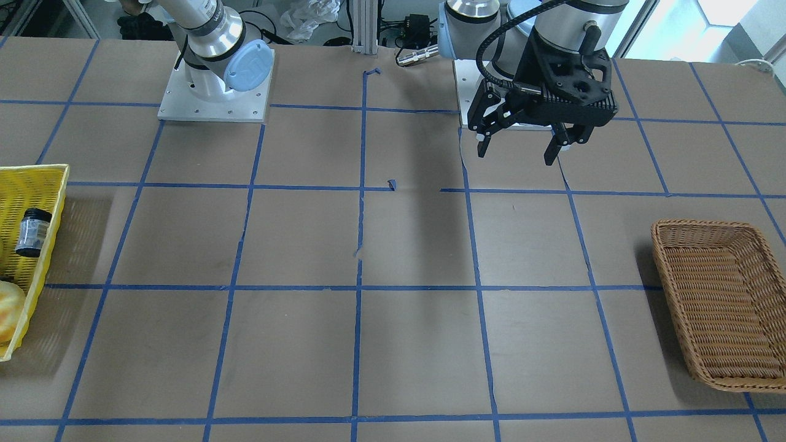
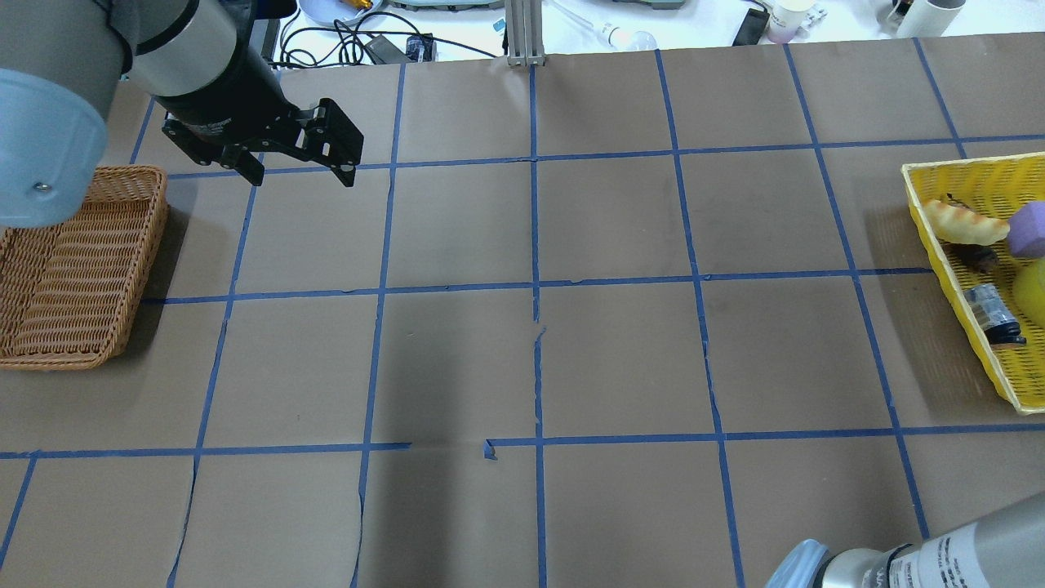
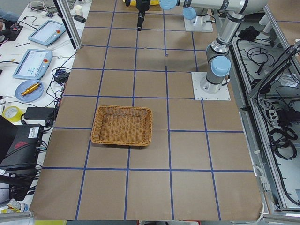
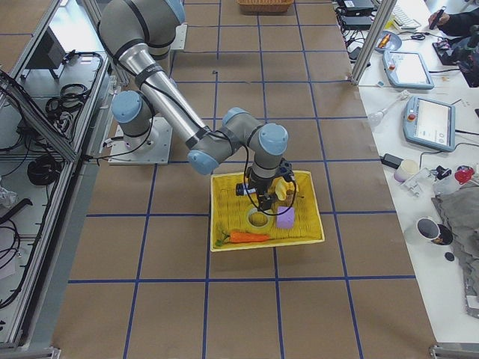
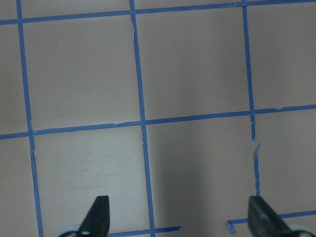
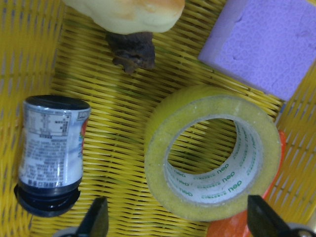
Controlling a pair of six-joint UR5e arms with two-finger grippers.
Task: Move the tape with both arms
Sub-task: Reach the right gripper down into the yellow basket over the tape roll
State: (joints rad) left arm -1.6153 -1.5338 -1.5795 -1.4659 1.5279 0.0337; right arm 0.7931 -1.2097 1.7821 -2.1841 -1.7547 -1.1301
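The tape [image 6: 197, 106], a yellow translucent roll with a white core, lies flat in the yellow basket [image 6: 29, 49]. In the right wrist view it sits between and just ahead of my right gripper's [image 6: 178, 217] open fingers. The exterior right view shows the tape [image 4: 254, 224] under that gripper [image 4: 263, 196], which hangs over the yellow basket [image 4: 224, 224]. My left gripper [image 2: 300, 175] is open and empty. It hovers above the bare table near the wicker basket [image 2: 155, 212], and also shows in the front view [image 1: 519, 150] and the left wrist view [image 5: 180, 217].
In the yellow basket with the tape are a dark jar [image 6: 49, 148], a purple block [image 6: 266, 44], a pale bun-like piece [image 6: 128, 10] and an orange carrot [image 4: 247, 238]. The wicker basket [image 1: 669, 276] holds nothing. Blue tape lines grid the brown table.
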